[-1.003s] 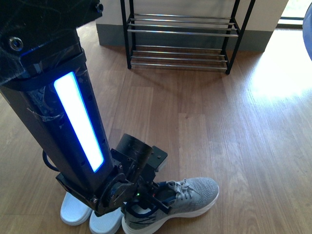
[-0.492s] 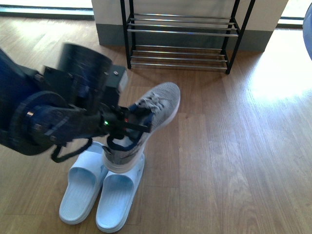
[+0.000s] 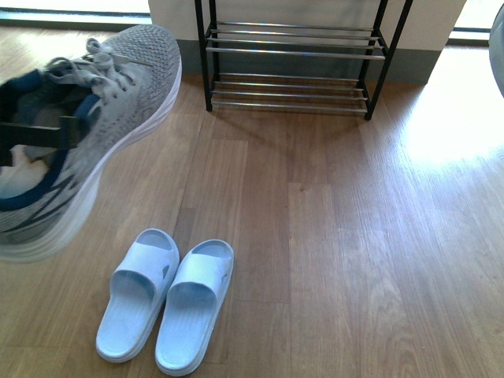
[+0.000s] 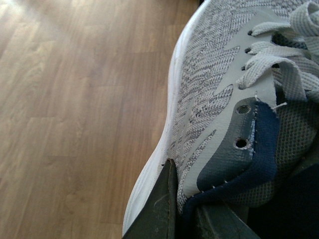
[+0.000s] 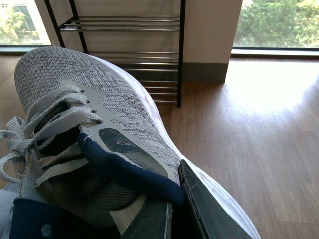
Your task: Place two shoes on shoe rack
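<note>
**Both sneakers lifted, none on the rack yet**

The task is partway through: the picking up looks done, the placing is not.

The left gripper is clamped on the navy collar of the left-hand sneaker. In the front view this sneaker hangs in the air at the left, toe towards the shoe rack.

The right gripper is pinched on the collar of the right-hand sneaker, also off the floor and facing the rack.

The rack stands at the far edge of the floor against the wall. The two lower tiers in view hold nothing.

Two pale slides lie side by side, touching, towards the near edge of the floor. What remains is carrying both sneakers over and setting them on the bars.
</note>
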